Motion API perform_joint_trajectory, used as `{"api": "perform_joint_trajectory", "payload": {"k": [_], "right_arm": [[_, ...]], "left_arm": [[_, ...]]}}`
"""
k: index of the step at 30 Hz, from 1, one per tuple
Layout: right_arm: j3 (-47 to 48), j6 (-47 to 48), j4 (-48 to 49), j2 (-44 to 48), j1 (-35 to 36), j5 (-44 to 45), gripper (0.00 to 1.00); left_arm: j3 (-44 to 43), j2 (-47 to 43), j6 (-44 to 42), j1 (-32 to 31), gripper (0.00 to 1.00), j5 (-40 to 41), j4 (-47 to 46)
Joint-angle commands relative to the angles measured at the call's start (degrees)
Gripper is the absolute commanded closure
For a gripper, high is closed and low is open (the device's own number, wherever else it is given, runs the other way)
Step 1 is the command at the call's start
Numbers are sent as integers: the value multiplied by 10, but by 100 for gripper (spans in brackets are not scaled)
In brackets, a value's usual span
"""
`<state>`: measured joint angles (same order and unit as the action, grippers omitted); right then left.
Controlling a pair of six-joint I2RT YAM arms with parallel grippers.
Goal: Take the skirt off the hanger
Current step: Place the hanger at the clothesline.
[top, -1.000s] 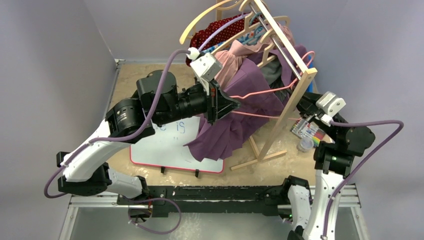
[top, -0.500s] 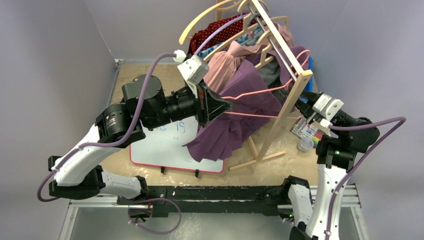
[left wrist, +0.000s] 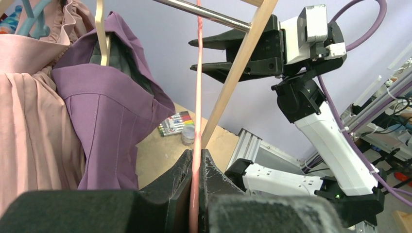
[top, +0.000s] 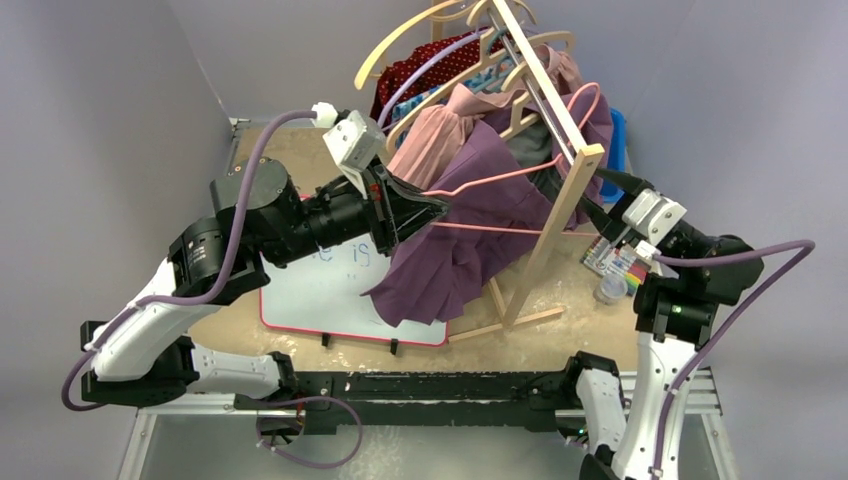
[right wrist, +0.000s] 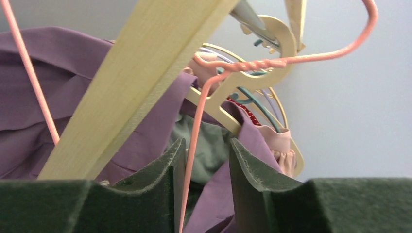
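The left tool (left wrist: 196, 160) is clamped shut on the thin pink wire hanger (left wrist: 198, 73), at centre frame in the top view. The right tool (right wrist: 204, 145) stands parted, and the hanger's wire runs through its gap, beside the pale wooden rack post (right wrist: 131, 82). The purple fabric skirt (top: 455, 250) hangs below the hanger, centre frame. Its hem lies over the white board (top: 320, 295) on the table (top: 585, 335).

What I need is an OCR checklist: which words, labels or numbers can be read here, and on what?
"is": blue handwriting on the whiteboard, the rest hidden behind the left arm.
Marker pack: print too small to read.
Nothing else is legible.
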<state>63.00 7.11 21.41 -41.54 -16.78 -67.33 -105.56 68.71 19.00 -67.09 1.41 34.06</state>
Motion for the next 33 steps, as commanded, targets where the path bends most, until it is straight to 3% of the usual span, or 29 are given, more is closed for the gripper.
{"api": "perform_joint_trajectory", "payload": {"k": [1, 6, 7, 9, 10, 17, 25, 29, 33], "right_arm": [[-9, 12, -17, 10, -8, 109, 59], [9, 2, -121, 40, -8, 244, 40], [9, -18, -133, 49, -8, 279, 34], [10, -30, -165, 70, -8, 350, 7], [14, -27, -186, 79, -8, 377, 1], [51, -19, -273, 97, 5, 541, 1], [79, -78, -273, 92, 11, 527, 1], [83, -79, -270, 83, 11, 481, 1], [79, -84, -262, 81, 11, 272, 1]], "left_arm": [[-44, -35, 7, 3, 100, 13, -27], [-12, -44, 11, 3, 100, -6, -28], [-6, -44, 11, 3, 100, -4, -26], [-6, -39, 6, 3, 100, -5, -14], [-3, -39, 5, 2, 100, -6, -13], [32, -59, 1, 2, 100, 5, -21], [75, -68, 13, 3, 100, 16, -25], [55, -65, 15, 3, 100, 43, -1], [29, -44, 29, 3, 100, 54, -2]]}}
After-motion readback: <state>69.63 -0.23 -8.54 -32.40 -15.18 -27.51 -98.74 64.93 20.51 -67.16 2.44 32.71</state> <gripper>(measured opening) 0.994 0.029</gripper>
